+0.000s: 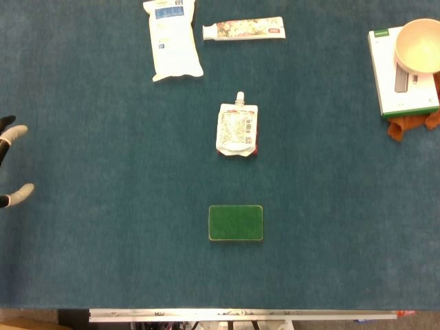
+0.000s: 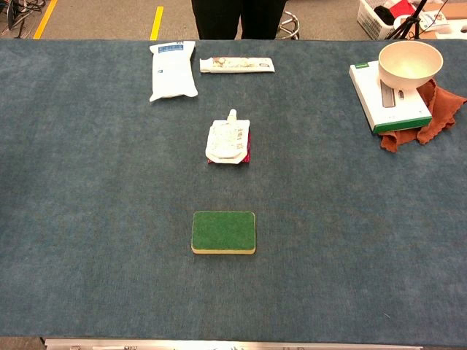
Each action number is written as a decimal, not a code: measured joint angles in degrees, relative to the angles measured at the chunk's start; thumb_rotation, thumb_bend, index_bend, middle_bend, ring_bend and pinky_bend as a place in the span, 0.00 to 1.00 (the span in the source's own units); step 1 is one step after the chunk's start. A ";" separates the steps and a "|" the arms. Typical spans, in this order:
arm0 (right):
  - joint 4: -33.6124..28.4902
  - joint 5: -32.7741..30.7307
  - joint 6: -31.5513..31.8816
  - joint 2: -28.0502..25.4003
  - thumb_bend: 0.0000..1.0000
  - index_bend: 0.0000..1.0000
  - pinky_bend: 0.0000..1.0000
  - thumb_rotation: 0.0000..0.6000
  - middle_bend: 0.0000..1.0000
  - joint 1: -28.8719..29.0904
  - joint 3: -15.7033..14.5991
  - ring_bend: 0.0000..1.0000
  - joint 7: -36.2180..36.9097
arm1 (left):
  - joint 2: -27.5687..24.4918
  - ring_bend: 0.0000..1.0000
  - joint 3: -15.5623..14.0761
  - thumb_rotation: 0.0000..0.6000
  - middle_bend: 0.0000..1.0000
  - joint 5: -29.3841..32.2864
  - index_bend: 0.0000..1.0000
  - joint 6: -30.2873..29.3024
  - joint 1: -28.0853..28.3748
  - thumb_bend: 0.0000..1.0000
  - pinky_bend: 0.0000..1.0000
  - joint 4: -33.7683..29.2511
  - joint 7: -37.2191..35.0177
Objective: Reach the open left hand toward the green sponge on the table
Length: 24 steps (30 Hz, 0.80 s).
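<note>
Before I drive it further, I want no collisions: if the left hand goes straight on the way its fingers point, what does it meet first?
Probably nothing: the left hand points right over bare table, passing between spouted pouch and green sponge; height unclear.

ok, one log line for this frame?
left hand: open, at table's left edge | flat green rectangular sponge: untouched, centre-front | right hand: not in view

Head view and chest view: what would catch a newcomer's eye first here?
The green sponge lies flat and alone near the front middle of the blue table. Beyond it lies a white spout pouch, and at the far right a cream bowl sits on a white box. Only light fingertips of the left hand show at the left edge of the head view, spread apart and well away from the sponge.
</note>
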<state>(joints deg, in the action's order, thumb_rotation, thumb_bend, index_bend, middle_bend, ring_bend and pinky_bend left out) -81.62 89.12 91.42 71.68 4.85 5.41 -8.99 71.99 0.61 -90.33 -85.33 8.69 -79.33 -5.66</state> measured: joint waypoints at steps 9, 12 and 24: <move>-0.38 -0.01 -0.21 -0.29 0.05 0.56 0.49 1.00 0.30 0.06 0.02 0.32 0.50 | 0.01 0.17 -0.05 1.00 0.16 0.05 0.21 0.09 -0.07 0.00 0.17 -0.03 0.24; -0.40 -0.18 -0.41 -0.36 0.05 0.56 0.49 1.00 0.30 0.08 0.05 0.32 0.57 | -0.01 0.17 0.09 1.00 0.16 0.24 0.21 0.33 0.04 0.00 0.17 -0.05 0.16; -0.51 -0.35 -0.73 -0.42 0.05 0.56 0.49 1.00 0.30 0.14 0.07 0.32 0.49 | -0.04 0.17 -0.05 1.00 0.16 0.04 0.21 0.16 -0.09 0.00 0.17 -0.15 0.12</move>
<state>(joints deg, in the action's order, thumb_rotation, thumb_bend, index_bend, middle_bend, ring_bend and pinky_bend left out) -82.13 88.78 90.68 71.26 4.99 5.48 -8.50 71.95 0.56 -90.29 -85.17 8.59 -79.48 -5.54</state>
